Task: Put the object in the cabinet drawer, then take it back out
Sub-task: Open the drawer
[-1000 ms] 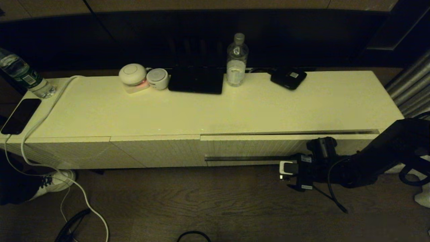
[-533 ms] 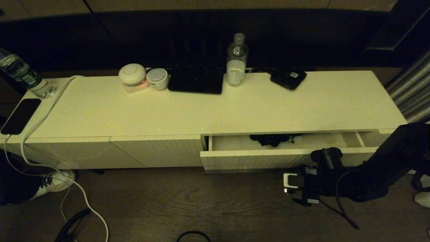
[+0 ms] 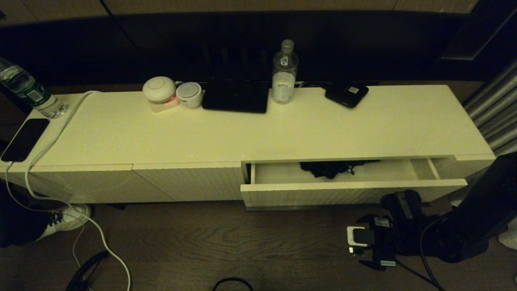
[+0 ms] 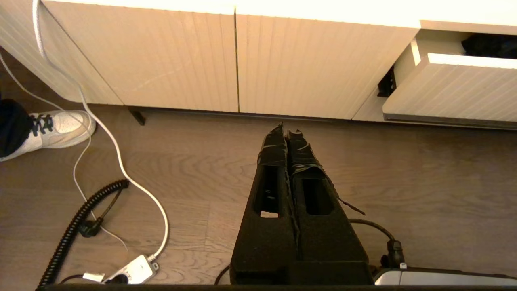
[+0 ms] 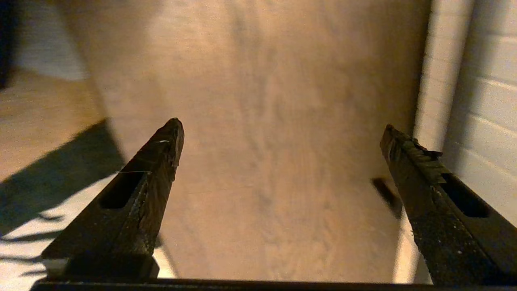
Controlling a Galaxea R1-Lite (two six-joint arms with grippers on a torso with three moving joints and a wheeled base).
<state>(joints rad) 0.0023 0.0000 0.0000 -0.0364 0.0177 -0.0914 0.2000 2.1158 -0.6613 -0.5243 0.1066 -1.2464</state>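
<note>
The drawer stands pulled out from the cabinet, and a dark object lies inside against its back wall. The right gripper hangs low over the floor just in front of the drawer – its jaws spread wide, holding nothing, the ribbed drawer front beside one jaw. The left gripper – jaws pressed together, empty – points at the closed panels. The labels on the two bottles on the surface behind cannot be read.
</note>
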